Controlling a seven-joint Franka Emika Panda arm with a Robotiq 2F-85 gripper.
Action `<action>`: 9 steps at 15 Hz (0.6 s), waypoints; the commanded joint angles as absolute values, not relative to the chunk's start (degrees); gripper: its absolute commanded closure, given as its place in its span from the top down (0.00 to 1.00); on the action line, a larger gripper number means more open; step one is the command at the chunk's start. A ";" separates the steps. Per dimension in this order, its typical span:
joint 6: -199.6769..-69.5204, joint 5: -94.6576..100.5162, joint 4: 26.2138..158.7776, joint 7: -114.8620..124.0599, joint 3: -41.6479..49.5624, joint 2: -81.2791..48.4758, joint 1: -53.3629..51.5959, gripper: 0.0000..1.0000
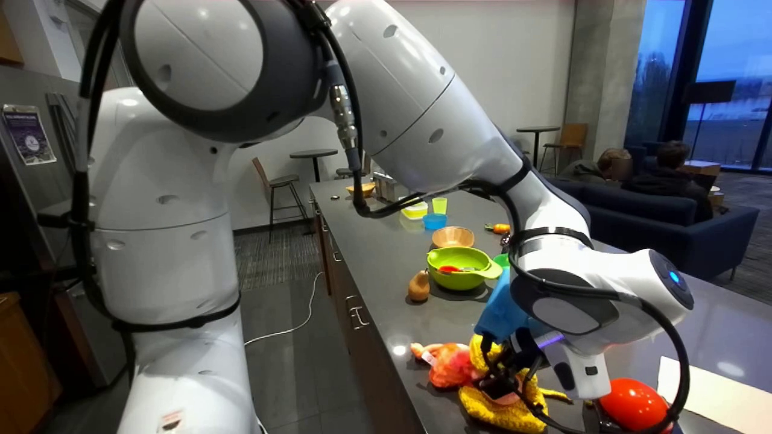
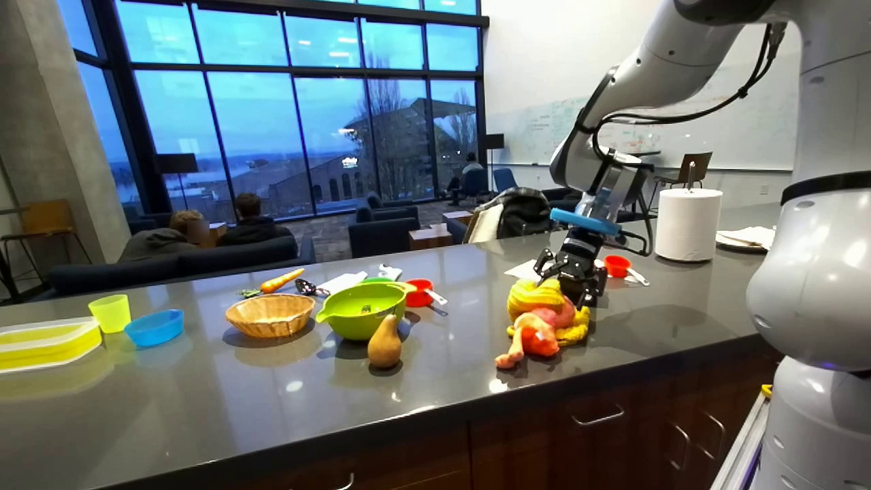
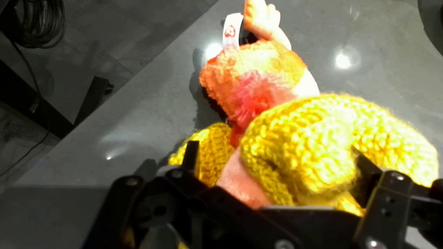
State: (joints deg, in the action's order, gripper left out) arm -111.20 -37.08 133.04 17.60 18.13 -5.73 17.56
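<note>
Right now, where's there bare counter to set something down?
The counter between wicker basket and cabinet-side edge; between pear and plush toy; between paper towel roll and that edge. Crowded: around the green bowl and under the jaws.

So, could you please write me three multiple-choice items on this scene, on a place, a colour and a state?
1. Where does the pear stand? A) in the wicker basket; B) on the counter beside the green bowl; C) inside the blue bowl.
2. What colour is the knitted piece against the plush toy? A) yellow; B) blue; C) white.
3. How do the jaws of the gripper stand? A) shut; B) hidden in every view; C) spread apart.

1 B: both exterior views show it upright by that bowl.
2 A: its yarn shows yellow in all three views.
3 C: the wrist view shows them far apart, with part of the knitted piece between them.
</note>
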 commanded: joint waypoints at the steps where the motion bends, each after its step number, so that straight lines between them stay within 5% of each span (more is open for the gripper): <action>1: -112.55 -33.54 131.32 18.81 17.78 -4.88 16.97 1.00; 9: -114.94 -26.96 126.89 19.99 16.61 -4.14 15.81 1.00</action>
State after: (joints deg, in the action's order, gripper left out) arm -113.24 -30.02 127.45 17.84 17.11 -5.70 16.55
